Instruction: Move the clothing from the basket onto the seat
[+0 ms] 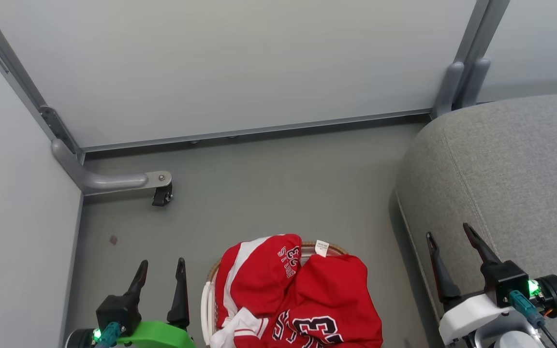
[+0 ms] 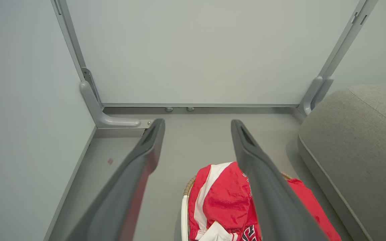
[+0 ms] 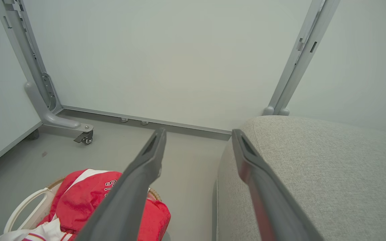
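While both pieces of clothing sit heaped in it, the red striped garment with small white lettering [image 1: 254,275] to the left and the red jersey marked "23" [image 1: 336,299] to the right, the roundish white plastic basket with a brown woven rim [image 1: 205,309] stands on the grey floor [image 1: 278,193]. The large grey fabric-upholstered seat [image 1: 510,183] lies just to its right. The left gripper [image 1: 162,263] hangs beside the basket's left side, jaws parted and empty; the right gripper [image 1: 447,231] hovers over the seat's left edge, jaws likewise spread, holding nothing.
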`<state>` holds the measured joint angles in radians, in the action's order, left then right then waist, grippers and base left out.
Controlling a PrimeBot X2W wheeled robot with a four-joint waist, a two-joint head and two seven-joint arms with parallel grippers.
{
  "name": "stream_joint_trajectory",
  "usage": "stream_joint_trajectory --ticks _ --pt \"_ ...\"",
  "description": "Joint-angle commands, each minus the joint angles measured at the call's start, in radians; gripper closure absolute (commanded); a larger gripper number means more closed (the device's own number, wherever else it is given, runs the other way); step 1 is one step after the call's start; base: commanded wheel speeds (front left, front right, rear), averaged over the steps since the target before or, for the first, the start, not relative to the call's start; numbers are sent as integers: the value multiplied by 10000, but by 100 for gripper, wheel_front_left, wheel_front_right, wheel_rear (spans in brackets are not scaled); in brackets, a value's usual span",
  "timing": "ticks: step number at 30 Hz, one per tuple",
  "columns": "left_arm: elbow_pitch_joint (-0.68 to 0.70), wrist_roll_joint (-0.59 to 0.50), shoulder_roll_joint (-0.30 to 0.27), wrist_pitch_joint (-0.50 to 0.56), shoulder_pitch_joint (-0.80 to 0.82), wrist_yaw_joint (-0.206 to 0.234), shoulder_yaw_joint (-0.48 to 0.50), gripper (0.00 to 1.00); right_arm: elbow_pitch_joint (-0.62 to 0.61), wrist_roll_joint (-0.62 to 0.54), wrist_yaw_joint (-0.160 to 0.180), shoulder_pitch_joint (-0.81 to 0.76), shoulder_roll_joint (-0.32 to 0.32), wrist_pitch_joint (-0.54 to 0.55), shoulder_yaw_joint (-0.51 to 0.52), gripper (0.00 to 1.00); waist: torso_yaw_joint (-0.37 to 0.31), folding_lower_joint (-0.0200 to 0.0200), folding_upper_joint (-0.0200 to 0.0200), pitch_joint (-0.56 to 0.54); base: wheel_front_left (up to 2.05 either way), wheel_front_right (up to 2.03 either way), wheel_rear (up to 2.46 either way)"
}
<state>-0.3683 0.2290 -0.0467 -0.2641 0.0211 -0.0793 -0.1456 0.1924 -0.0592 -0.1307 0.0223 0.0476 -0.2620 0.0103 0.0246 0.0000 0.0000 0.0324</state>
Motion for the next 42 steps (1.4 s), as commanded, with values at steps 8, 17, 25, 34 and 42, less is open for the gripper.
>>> stream_joint_trajectory --ticks 8,17,25,34,42 --pt "-230 -234 -65 -5 1013 -105 -189 0 -253 -57 0 862 50 -44 -89 0 -231 0 0 1496 0 0 0" --pt "-1748 -434 -64 -5 3066 -209 -761 0 -444 84 0 2164 45 -35 -136 0 -784 0 0 3962 0 0 0" --pt "-3317 -153 -70 -5 4592 -267 -1359 0 -622 562 1 3120 41 -35 -372 0 -1512 0 0 5707 0 0 0" --pt "-4772 -733 -74 -7 5608 -252 -2093 0 -862 1029 3 3771 36 -35 -408 0 -2147 0 0 6922 0 0 0" --pt "-5761 -886 -107 -5 6603 112 -2202 0 -970 1424 3 4039 36 -35 -541 0 -2529 0 0 7732 0 0 0"
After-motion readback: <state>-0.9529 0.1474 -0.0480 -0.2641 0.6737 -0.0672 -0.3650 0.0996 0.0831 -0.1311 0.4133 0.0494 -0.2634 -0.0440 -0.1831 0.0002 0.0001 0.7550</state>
